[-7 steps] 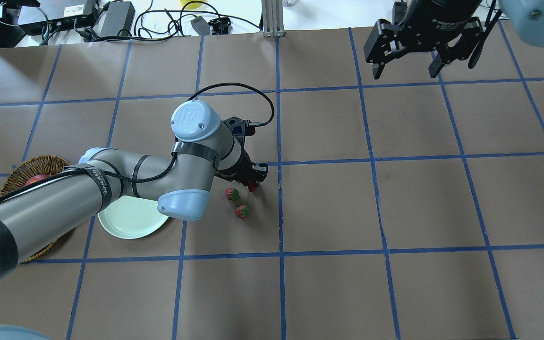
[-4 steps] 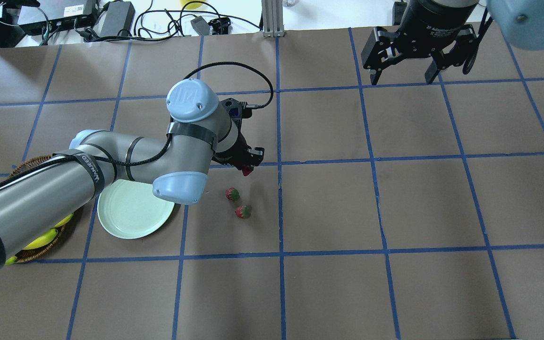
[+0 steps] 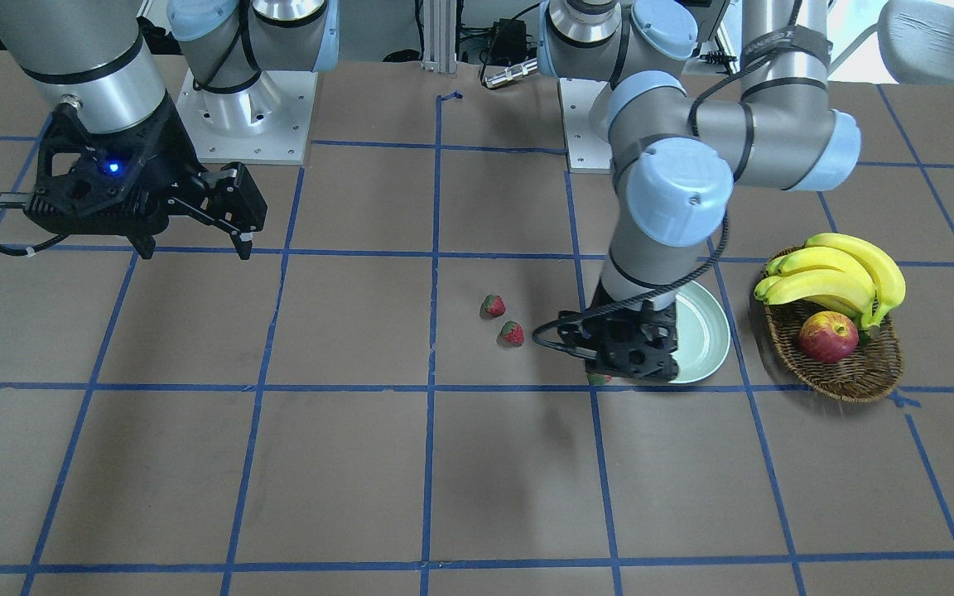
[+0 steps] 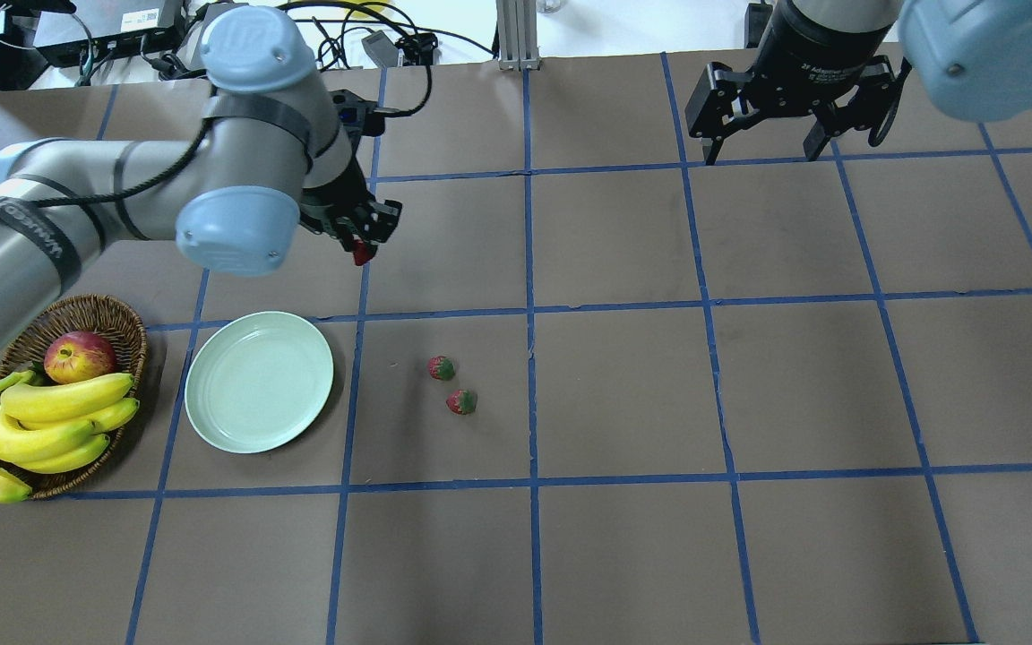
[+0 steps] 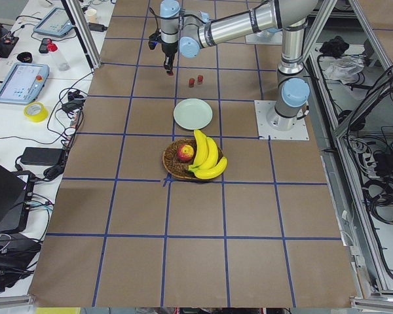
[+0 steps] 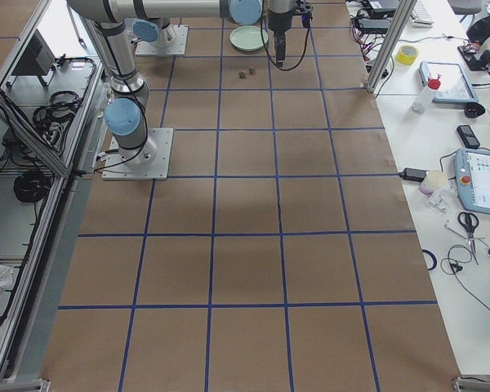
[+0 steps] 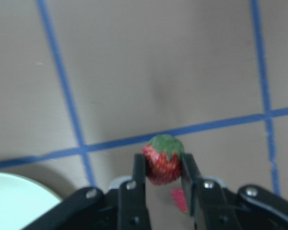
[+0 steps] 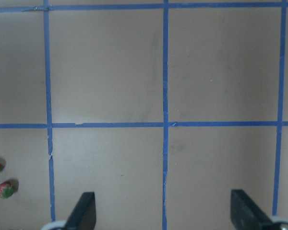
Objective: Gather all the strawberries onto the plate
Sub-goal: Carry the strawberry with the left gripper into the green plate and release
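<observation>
My left gripper (image 4: 362,244) is shut on one strawberry (image 7: 163,160) and holds it raised above the table, close to the plate's far edge. The strawberry's red tip shows under the fingers in the overhead view (image 4: 360,256). The pale green plate (image 4: 259,381) lies empty beside the basket; its rim shows in the left wrist view (image 7: 9,201). Two more strawberries (image 4: 441,367) (image 4: 461,401) lie together on the table right of the plate, but left of it in the front view (image 3: 493,305) (image 3: 512,333). My right gripper (image 4: 760,148) is open and empty, high at the far right.
A wicker basket (image 4: 126,327) with an apple (image 4: 79,356) and bananas (image 4: 32,430) stands left of the plate. Cables and electronics lie beyond the table's far edge (image 4: 211,36). The table is brown paper with blue tape lines.
My left arm has lifted the strawberry off the table and swung it up and to the left, uncovering the plate and basket. The right gripper has barely moved.
</observation>
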Robot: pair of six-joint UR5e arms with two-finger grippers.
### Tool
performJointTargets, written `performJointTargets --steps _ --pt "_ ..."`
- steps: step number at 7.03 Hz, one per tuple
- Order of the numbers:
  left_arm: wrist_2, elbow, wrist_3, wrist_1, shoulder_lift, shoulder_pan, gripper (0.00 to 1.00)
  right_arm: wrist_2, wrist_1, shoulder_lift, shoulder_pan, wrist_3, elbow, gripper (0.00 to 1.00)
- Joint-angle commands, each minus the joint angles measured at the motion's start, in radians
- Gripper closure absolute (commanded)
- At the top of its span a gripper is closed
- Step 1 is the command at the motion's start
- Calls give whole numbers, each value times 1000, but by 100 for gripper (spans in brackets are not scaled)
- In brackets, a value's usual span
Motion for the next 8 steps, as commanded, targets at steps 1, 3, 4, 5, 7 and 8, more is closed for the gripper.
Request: performJointTargets --steps 1,3,4,5,7,8 --pt "48 -68 78 -32 10 182 100 -20 -30 5 2 -2 2 0" --pt "69 -137 96 -23 2 246 100 -18 -15 17 5 2 3 0" --pt "66 -173 78 -22 1 247 100 -17 -13 27 5 2 8 0" --pt "66 -188 83 -23 7 247 100 -21 -19 29 7 4 6 0" --pt "67 -184 77 -32 8 248 0 -18 -18 31 8 4 8 0" --pt "55 -182 67 -26 8 242 0 -18 -15 31 8 4 9 0"
